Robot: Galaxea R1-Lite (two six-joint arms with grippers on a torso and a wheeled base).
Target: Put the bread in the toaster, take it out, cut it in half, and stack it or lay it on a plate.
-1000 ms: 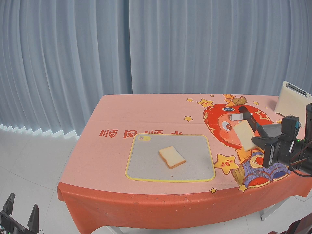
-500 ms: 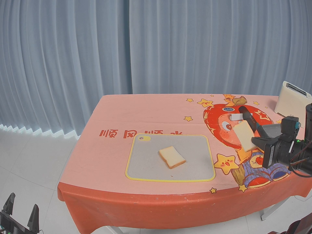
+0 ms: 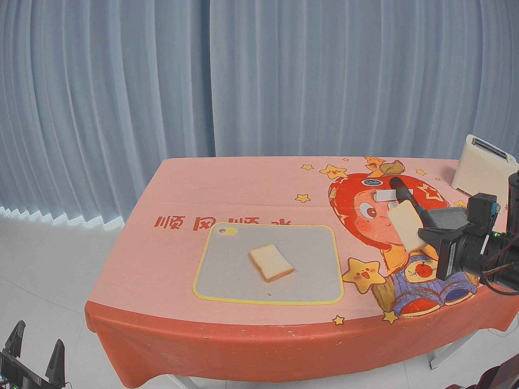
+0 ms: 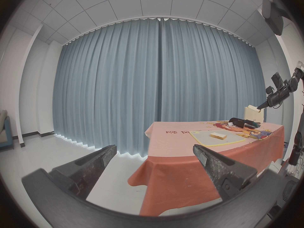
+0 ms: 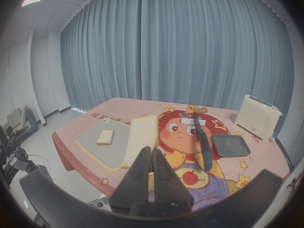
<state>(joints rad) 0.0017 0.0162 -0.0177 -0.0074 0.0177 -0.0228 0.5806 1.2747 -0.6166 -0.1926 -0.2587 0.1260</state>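
Observation:
My right gripper (image 3: 425,236) is shut on a pale bread slice (image 3: 406,225), held on edge above the right part of the table. In the right wrist view the slice (image 5: 142,136) stands up from the closed gripper (image 5: 151,158). A second slice (image 3: 271,262) lies flat on the grey, yellow-rimmed cutting board (image 3: 227,276). The cream toaster (image 3: 483,164) stands at the far right corner. A teal-handled knife (image 3: 406,196) lies next to a dark tray (image 5: 230,145). My left gripper (image 4: 154,148) is open, low and off the table's left.
The table wears an orange printed cloth (image 3: 178,201) with a cartoon figure on its right half. Blue curtains (image 3: 216,60) hang behind. White floor lies to the left of the table. The cloth's left part and far edge are bare.
The whole head picture has shifted, so the camera moved, sliding the table and board leftward in view. The right gripper still holds its slice; the slice on the board lies as before.

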